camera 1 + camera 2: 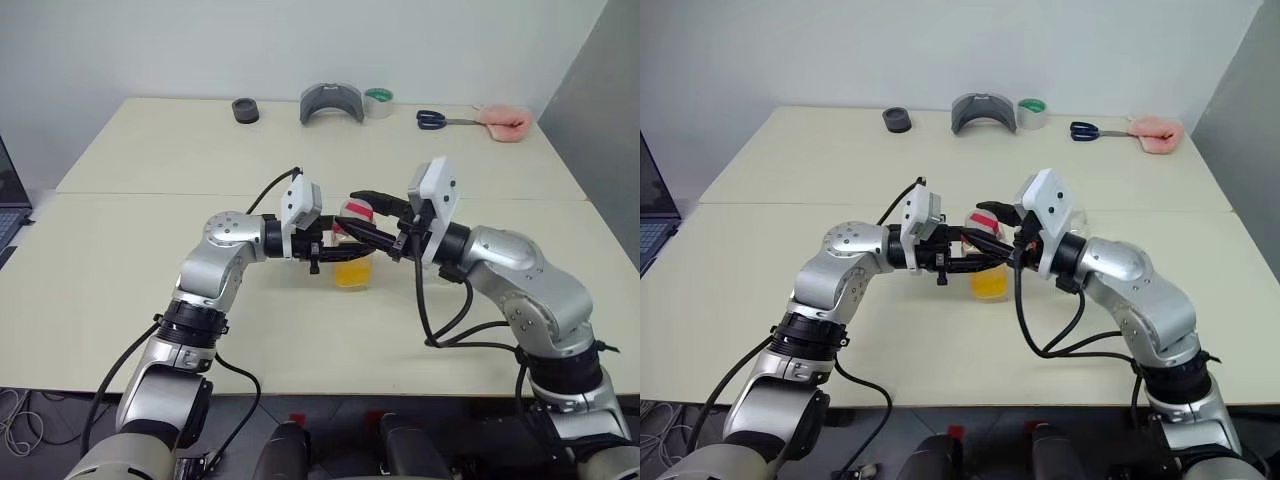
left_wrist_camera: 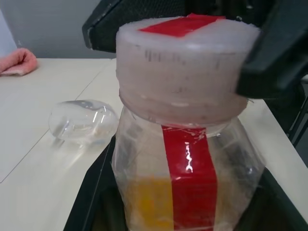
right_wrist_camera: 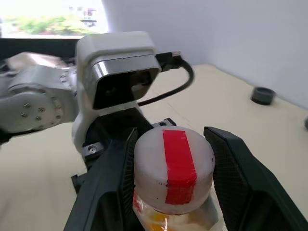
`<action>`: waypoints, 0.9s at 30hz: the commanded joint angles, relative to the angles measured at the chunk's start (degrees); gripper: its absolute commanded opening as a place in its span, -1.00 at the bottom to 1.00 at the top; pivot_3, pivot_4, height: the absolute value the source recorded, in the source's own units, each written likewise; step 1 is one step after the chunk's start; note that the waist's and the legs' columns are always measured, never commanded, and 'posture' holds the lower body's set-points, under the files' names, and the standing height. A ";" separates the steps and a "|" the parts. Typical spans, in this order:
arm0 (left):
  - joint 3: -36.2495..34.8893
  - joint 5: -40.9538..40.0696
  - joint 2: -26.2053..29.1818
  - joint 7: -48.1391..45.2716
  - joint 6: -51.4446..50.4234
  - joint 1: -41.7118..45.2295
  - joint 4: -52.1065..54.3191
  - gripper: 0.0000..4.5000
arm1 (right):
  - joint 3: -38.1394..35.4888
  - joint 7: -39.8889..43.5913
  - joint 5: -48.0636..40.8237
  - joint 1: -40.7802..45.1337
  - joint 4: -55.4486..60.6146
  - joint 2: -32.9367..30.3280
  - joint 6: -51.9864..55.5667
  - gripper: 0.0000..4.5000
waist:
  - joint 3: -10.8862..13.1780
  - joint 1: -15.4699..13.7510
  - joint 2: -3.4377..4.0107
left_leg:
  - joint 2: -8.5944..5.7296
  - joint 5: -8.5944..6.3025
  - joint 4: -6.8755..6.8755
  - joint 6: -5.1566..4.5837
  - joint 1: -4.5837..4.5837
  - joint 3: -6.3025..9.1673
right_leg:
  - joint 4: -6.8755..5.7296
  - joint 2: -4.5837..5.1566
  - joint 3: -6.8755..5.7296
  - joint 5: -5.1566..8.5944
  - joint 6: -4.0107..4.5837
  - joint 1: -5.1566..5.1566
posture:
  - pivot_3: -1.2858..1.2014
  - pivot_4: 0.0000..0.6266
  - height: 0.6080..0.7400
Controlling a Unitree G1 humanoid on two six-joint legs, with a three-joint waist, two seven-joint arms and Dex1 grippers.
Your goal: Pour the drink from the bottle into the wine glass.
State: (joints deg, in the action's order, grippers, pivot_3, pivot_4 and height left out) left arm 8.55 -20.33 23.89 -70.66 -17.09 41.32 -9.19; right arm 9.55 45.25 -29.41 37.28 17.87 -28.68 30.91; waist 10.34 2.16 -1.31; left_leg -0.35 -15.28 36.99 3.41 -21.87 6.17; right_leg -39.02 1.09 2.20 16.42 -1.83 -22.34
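The bottle (image 1: 355, 270) stands upright mid-table, clear plastic with a red strip down its side and orange drink (image 2: 147, 202) in its lower part. My left gripper (image 1: 335, 250) reaches in from the left, level, and is shut on the bottle's body. My right gripper (image 3: 173, 159) comes in from the right at the top. Its two black fingers (image 3: 113, 178) lie against opposite sides of the white, red-taped cap (image 3: 173, 166). The wine glass (image 2: 84, 122) shows as a clear rounded bowl just beyond the bottle, towards the right arm; its stem and foot are hidden.
Along the table's far edge sit a black round piece (image 1: 245, 110), a grey curved object (image 1: 331, 103), a tape roll (image 1: 378, 102), blue scissors (image 1: 432, 119) and a pink cloth (image 1: 503, 122). A laptop (image 1: 8, 210) stands past the left edge.
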 commanded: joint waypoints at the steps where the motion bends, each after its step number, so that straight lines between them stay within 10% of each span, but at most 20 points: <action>1: -0.07 -1.37 0.64 -1.91 -0.69 2.13 1.58 -0.18 | 2.25 16.66 0.39 6.03 -7.26 -3.77 -5.88 -0.17 | 0.02 0.11 0.01 | 0.00 0.00 -0.02 0.00 0.01 0.02 | 0.01 -0.01 -0.02 0.00 0.00 0.01 | 0.03 -0.52 1.00; 10: -0.92 -1.59 0.08 -0.60 -1.35 2.01 2.64 -0.18 | -1.43 19.32 2.13 10.01 -15.40 -4.67 -7.35 -0.17 | 0.03 0.14 0.01 | 0.01 0.00 0.00 0.00 -0.03 0.05 | 0.01 0.05 -0.03 0.00 0.01 0.00 | 0.03 -0.52 1.00; 12: -0.77 -1.62 0.08 -0.33 -1.57 1.48 3.27 -0.18 | -3.61 16.65 1.69 9.32 -14.39 -4.64 -6.83 0.30 | 0.03 0.05 0.01 | 0.01 0.00 0.00 0.01 -0.03 0.05 | 0.01 0.06 -0.02 0.00 0.01 -0.01 | 0.03 -0.52 1.00; 17: -0.73 -1.62 0.01 0.55 -2.24 0.75 3.77 -0.18 | -11.84 5.53 -5.06 4.77 -2.32 -4.90 3.96 1.00 | 0.05 -0.22 0.03 | 0.03 0.01 -0.01 0.02 -0.10 0.09 | 0.01 0.08 -0.02 0.00 0.02 -0.04 | 0.03 -0.52 1.00; 27: -0.67 -0.09 -0.89 2.48 -1.20 2.77 0.12 -0.18 | -8.80 -28.09 -3.63 -9.18 26.37 4.84 18.96 1.00 | 0.05 0.21 0.05 | 0.03 0.01 -0.01 0.01 -0.03 0.02 | -0.06 0.04 0.08 0.00 -0.01 -0.06 | 0.03 -0.52 1.00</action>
State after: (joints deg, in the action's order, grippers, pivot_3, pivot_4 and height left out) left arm 8.62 -20.05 23.23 -68.25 -19.48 42.07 -9.83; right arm -0.88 21.78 -35.42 27.55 41.38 -24.43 48.91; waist 10.39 2.37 -1.26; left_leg -0.32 -15.27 36.98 3.42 -21.90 6.21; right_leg -39.08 1.11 2.26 16.42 -1.84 -22.41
